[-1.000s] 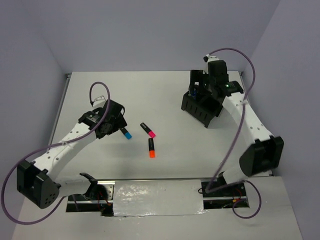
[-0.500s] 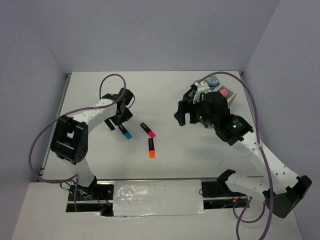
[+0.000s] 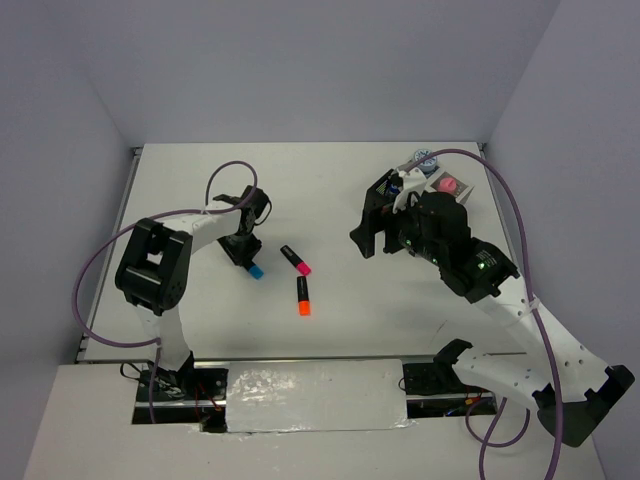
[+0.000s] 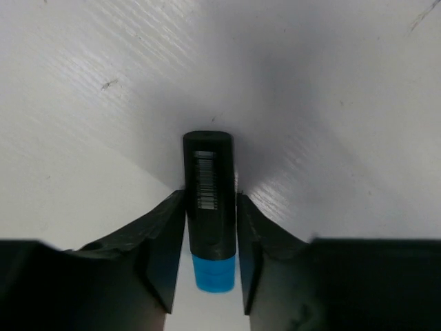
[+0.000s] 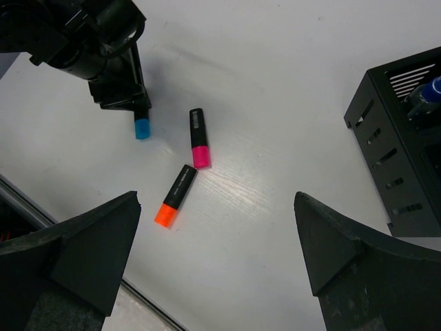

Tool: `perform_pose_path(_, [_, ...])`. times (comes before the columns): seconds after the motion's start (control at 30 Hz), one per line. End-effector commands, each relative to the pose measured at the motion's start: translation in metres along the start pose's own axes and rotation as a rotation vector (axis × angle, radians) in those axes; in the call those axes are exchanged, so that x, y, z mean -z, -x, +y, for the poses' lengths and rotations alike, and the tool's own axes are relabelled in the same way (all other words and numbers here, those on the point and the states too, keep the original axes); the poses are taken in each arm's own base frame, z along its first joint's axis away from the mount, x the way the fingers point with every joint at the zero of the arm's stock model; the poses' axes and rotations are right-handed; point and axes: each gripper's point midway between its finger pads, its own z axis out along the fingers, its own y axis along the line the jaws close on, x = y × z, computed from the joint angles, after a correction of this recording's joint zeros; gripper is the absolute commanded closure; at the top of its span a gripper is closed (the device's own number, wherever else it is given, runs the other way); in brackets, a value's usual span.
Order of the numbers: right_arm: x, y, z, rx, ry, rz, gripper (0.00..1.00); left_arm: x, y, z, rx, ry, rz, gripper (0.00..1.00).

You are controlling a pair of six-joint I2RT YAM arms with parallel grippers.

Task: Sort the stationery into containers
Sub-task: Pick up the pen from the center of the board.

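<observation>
My left gripper is down on the table, its jaws pressed against both sides of a black highlighter with a blue cap. From above, the left gripper covers all of that highlighter but its blue cap. A pink-capped highlighter and an orange-capped one lie loose just right of it. My right gripper hangs open and empty, high above the table. The black container holds a white-blue marker. The white container behind it holds a pink item and a patterned roll.
The right arm leans over the black container and hides most of it from above. Purple cables loop off both arms. The table's near edge carries a taped metal rail.
The left gripper has swung onto the blue-capped highlighter and closed from wide open onto it. The right arm has pulled back from the black container and now hovers left of it.
</observation>
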Motion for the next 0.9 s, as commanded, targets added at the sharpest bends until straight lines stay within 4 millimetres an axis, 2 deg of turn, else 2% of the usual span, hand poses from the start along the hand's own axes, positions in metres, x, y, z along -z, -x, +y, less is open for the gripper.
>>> perform_pose_path(0.0, [-0.001, 0.011, 0.009, -0.006, 0.032, -0.043, 0.0, -0.009, -0.005, 0.004, 0.006, 0.015, 0.016, 0.56])
perform_pose_path(0.23, [-0.003, 0.006, 0.019, -0.007, 0.086, -0.035, 0.0, -0.023, -0.017, 0.013, 0.01, 0.018, 0.039, 0.57])
perform_pose_path(0.3, [-0.005, 0.003, 0.023, -0.012, 0.111, -0.041, 0.0, -0.025, -0.021, 0.016, 0.009, 0.011, 0.049, 0.74])
perform_pose_path(0.33, [-0.008, -0.005, 0.028, -0.016, 0.143, -0.023, 0.0, -0.026, -0.023, 0.013, 0.019, -0.009, 0.057, 0.83])
perform_pose_path(0.37, [-0.009, -0.007, 0.031, -0.032, 0.162, -0.027, 0.0, -0.024, -0.027, 0.016, 0.026, -0.016, 0.064, 1.0])
perform_pose_path(0.4, [-0.01, -0.001, 0.035, -0.046, 0.187, -0.069, 0.0, -0.023, -0.028, 0.016, 0.036, -0.032, 0.067, 1.0])
perform_pose_path(0.43, [-0.016, -0.018, 0.036, -0.065, 0.2, -0.05, 0.0, -0.017, -0.03, 0.015, 0.062, -0.069, 0.074, 1.0])
perform_pose_path(0.47, [-0.018, -0.008, 0.041, -0.115, 0.228, -0.113, 0.0, -0.012, -0.031, 0.013, 0.075, -0.092, 0.076, 1.0])
perform_pose_path(0.5, [-0.021, -0.013, 0.043, -0.139, 0.245, -0.122, 0.0, -0.007, -0.031, 0.013, 0.092, -0.116, 0.074, 1.0])
perform_pose_path(0.53, [-0.027, -0.032, 0.046, -0.163, 0.273, -0.092, 0.0, 0.008, -0.031, 0.009, 0.126, -0.167, 0.072, 1.0])
perform_pose_path(0.57, [-0.033, -0.041, 0.048, -0.212, 0.296, -0.105, 0.0, 0.016, -0.03, 0.007, 0.158, -0.194, 0.071, 1.0])
perform_pose_path(0.6, [-0.03, -0.025, 0.055, -0.235, 0.332, -0.162, 0.0, 0.026, -0.03, 0.005, 0.158, -0.223, 0.066, 1.0])
perform_pose_path(0.63, [-0.036, -0.044, 0.054, -0.263, 0.339, -0.145, 0.0, 0.045, -0.026, 0.002, 0.202, -0.276, 0.053, 1.0])
perform_pose_path(0.67, [-0.034, -0.03, 0.061, -0.282, 0.379, -0.224, 0.0, 0.056, -0.031, -0.002, 0.202, -0.308, 0.052, 1.0])
perform_pose_path(0.7, [-0.033, -0.03, 0.065, -0.321, 0.401, -0.245, 0.0, 0.067, -0.031, -0.005, 0.216, -0.342, 0.049, 1.0])
perform_pose_path(0.73, [-0.037, -0.044, 0.064, -0.337, 0.401, -0.24, 0.0, 0.087, -0.027, -0.009, 0.253, -0.402, 0.041, 1.0])
perform_pose_path(0.77, [-0.035, -0.034, 0.066, -0.349, 0.416, -0.297, 0.0, 0.099, -0.033, -0.013, 0.246, -0.436, 0.041, 1.0])
perform_pose_path(0.8, [-0.037, -0.035, 0.068, -0.366, 0.408, -0.313, 0.01, 0.108, -0.034, -0.015, 0.251, -0.458, 0.039, 1.0])
perform_pose_path(0.83, [-0.039, -0.04, 0.068, -0.375, 0.402, -0.314, 0.02, 0.126, -0.038, -0.02, 0.264, -0.509, 0.044, 1.0])
perform_pose_path(0.87, [-0.04, -0.035, 0.069, -0.385, 0.404, -0.341, 0.03, 0.135, -0.04, -0.022, 0.268, -0.53, 0.043, 1.0])
